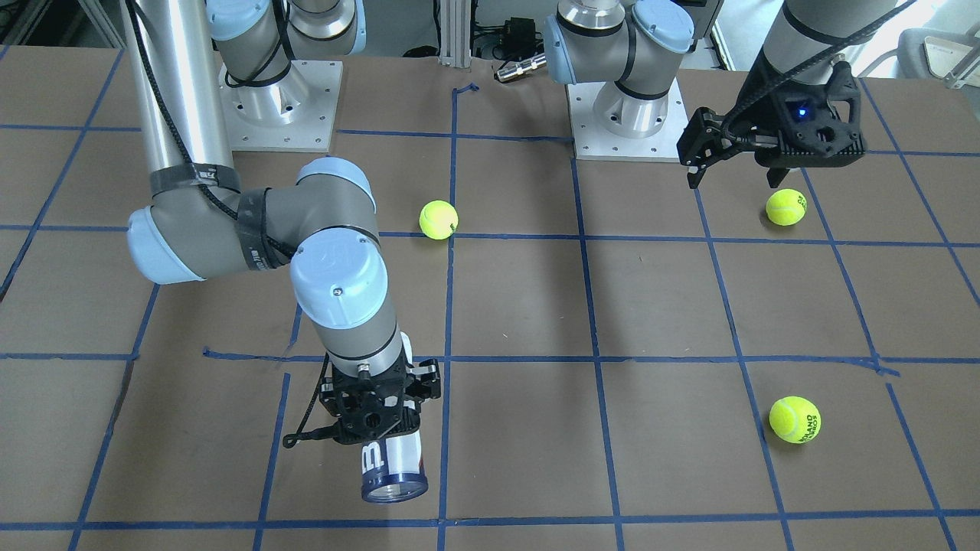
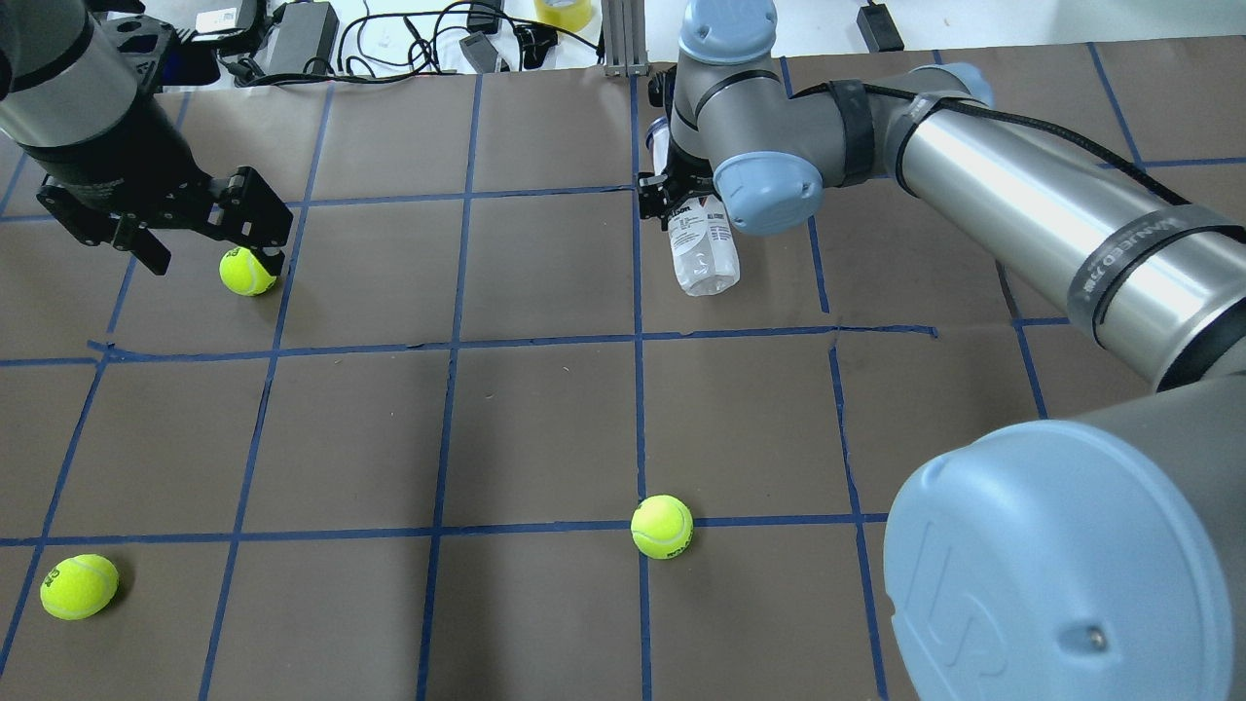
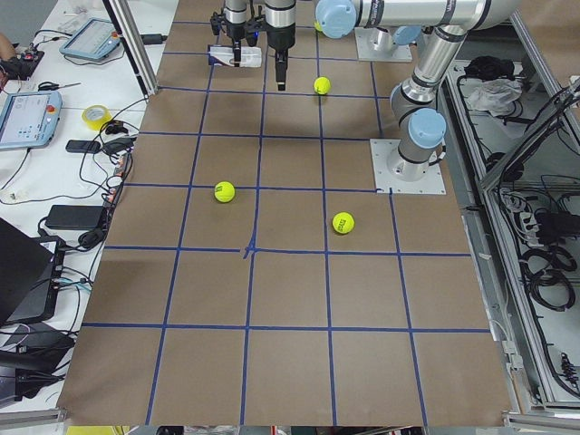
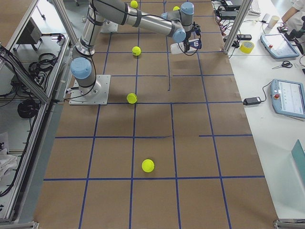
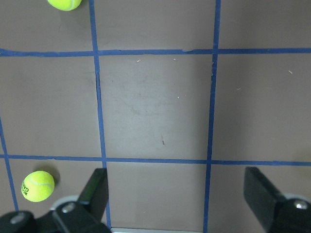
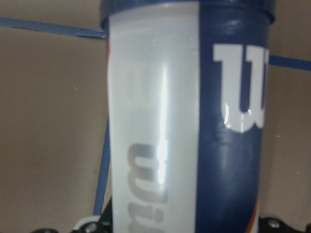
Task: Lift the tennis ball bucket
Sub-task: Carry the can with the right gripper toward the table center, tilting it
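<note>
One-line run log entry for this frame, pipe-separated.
right gripper: shut on tennis ball bucket, held sideways | left gripper: open, empty, beside a loose ball | lift height: a little above the table

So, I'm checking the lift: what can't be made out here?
- right gripper: fingertips covered by its own body, front-facing view; cut off at the right wrist view's bottom edge.
- tennis ball bucket: small print unreadable, overhead view; its far end hidden behind the gripper.
</note>
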`<act>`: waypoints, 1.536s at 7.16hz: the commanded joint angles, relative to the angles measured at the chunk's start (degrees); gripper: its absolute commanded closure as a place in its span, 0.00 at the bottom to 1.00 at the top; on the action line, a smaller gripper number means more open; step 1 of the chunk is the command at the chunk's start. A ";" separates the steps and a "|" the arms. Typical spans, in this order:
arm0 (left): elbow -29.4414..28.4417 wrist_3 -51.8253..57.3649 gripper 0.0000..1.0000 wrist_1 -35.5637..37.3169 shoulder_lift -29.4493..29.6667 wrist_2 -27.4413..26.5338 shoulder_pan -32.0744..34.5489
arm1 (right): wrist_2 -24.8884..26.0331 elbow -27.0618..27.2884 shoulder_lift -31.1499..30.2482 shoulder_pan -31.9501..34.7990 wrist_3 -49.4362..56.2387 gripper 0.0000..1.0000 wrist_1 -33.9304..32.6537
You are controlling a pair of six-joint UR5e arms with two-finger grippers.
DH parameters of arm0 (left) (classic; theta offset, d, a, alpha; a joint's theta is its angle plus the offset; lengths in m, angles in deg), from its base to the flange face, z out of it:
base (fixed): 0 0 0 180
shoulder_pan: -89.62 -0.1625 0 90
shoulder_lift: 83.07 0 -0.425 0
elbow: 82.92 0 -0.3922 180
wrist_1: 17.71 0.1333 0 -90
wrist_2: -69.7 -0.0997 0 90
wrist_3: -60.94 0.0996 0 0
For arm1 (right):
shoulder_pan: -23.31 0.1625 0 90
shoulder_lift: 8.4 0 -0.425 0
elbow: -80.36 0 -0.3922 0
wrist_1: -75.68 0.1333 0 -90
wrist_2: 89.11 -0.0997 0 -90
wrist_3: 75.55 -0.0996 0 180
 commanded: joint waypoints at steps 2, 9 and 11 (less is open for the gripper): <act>-0.16 3.05 0.00 -0.53 0.00 0.18 -3.59 | -0.48 0.81 0.43 3.29 12.27 0.30 0.15; -0.51 8.59 0.00 -1.15 0.00 0.62 -11.15 | -0.75 0.81 2.18 8.12 42.63 0.32 -4.42; -0.68 8.68 0.00 -2.02 -0.09 1.84 -11.16 | -0.84 0.55 2.89 9.43 46.05 0.32 -4.68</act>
